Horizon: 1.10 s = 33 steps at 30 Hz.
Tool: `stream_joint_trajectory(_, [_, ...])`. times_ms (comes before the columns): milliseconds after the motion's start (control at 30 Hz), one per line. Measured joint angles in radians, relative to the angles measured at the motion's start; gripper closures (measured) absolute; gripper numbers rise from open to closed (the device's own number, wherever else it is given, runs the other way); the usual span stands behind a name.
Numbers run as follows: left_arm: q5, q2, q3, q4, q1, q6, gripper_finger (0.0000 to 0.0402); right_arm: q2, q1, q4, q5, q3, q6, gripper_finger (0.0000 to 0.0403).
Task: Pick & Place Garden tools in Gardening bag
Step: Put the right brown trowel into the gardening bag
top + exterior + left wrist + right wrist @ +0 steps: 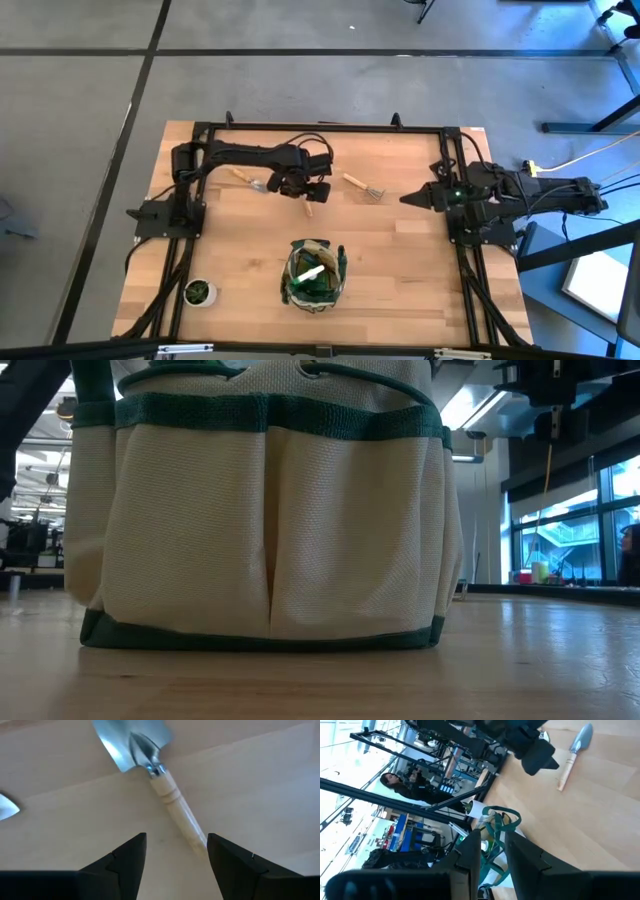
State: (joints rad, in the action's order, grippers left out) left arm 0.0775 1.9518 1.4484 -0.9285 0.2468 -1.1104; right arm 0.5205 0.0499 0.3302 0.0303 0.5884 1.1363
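Note:
A trowel with a wooden handle and a metal blade lies flat on the table, also in the high view. My left gripper is open just over it, pointing down, a finger on each side of the handle's free end. The fingers do not visibly touch it. Two more wooden-handled tools lie at the far side. The gardening bag stands near the front edge with a white-triggered green bottle in it. My right gripper is slightly open and empty at the right.
A small potted plant stands at the front left. The bag fills the low view. A dark frame runs around the table's edges. A person shows in the room beyond, in the right wrist view.

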Motion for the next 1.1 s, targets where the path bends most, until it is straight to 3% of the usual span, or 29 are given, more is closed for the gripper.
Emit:
stream_joint_trajectory(233, [-0.056,0.010,-0.058,0.113,0.000,-0.036,0.0211,0.000,-0.024,-0.001,0.000,0.000,-0.003,0.0312])
stream_joint_trajectory(1100, [-0.056,0.076,-0.059,0.129,-0.009,-0.012,0.0216,0.002,-0.084,-0.005,-0.002,0.001,-0.015,0.0312])
